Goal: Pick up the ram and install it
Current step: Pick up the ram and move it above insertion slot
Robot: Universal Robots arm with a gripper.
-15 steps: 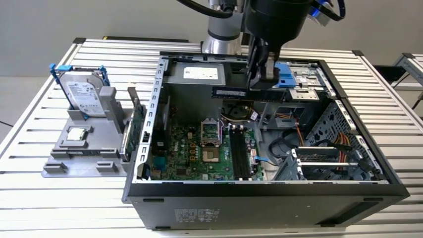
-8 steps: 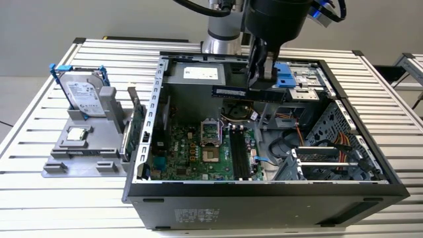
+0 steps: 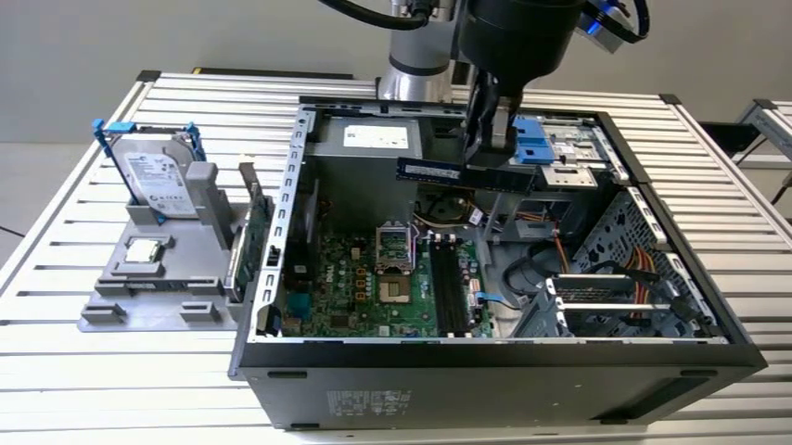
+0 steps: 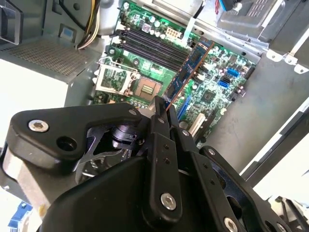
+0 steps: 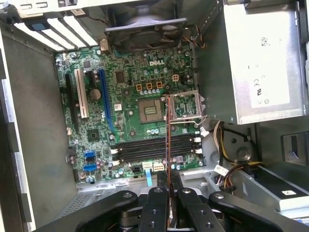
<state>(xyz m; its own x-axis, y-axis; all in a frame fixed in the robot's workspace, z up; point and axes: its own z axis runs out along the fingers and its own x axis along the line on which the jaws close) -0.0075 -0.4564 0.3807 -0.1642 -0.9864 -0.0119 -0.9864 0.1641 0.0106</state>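
Mid-carry, I judge: the gripper (image 3: pixel 491 153), clamped on the ram (image 3: pixel 465 173), holds it above the open computer case (image 3: pixel 495 389), crosswise to the memory slots (image 3: pixel 446 287), so seating calls for turning it into line with one.

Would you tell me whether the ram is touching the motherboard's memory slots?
Apart. The exterior view shows the ram, clamped in the gripper, hanging high in the case with clear space between it and the memory slots below.

Exterior view: high, angled down on open case (image 3: pixel 495 380). Both wrist views: close above motherboard (image 5: pixel 126 112), seemingly opposite sides.
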